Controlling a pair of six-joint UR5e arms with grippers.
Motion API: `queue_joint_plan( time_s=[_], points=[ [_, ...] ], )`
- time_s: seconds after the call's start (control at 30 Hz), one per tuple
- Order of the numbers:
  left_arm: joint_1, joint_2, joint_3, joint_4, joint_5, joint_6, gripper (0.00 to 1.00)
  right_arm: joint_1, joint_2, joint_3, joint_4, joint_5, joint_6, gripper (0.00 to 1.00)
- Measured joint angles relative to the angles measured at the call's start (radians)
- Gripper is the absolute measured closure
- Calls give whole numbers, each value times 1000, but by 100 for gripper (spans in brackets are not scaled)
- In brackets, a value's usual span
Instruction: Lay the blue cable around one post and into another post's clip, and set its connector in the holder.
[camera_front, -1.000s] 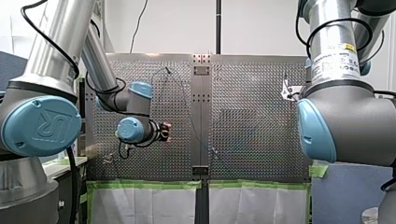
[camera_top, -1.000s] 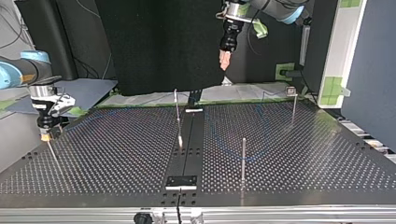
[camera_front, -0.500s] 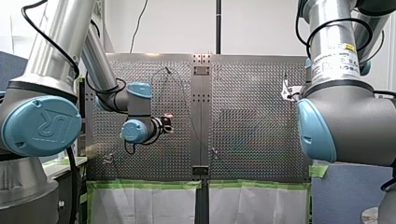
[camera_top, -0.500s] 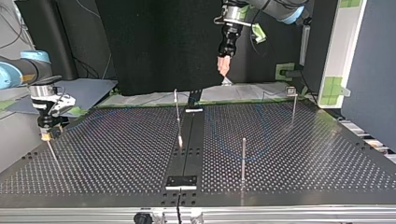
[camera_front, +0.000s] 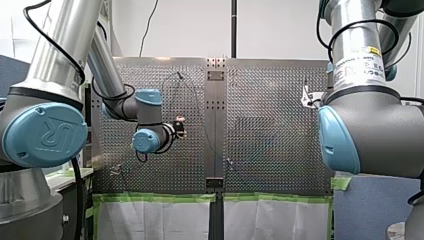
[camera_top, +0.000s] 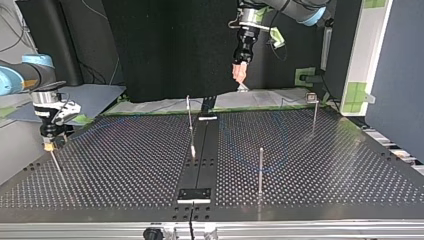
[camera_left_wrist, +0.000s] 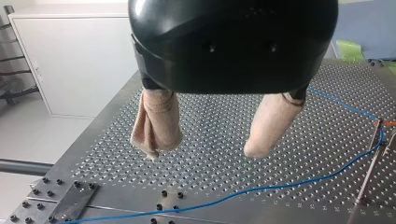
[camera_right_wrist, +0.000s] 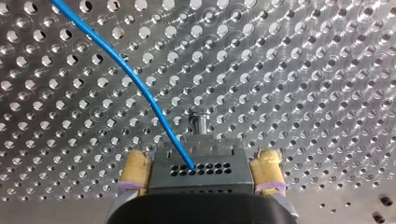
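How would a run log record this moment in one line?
left end effector: open, empty | right end effector: shut on connector | blue cable: lying on table

Front cam: behind and above my arms, btwn the shoulders, facing out over the perforated table. My left arm and my right arm loom close at its edges. Top cam: across the table, above it, facing back at me, so sides swap. Both share the whole table and its posts. Left wrist cam: high over the table, looking past my left gripper. Right wrist cam: v. close to the surface, my right gripper clamping the connector. Both wrist cams catch the blue cable.
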Motion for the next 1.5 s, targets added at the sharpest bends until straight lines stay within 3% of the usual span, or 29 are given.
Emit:
queue_joint_plan(
  time_s=[1.5],
  points=[
    [6, 0, 0, -3, -2, -10, 2, 4, 0, 0, -2, -30, 0, 0]
  ],
)
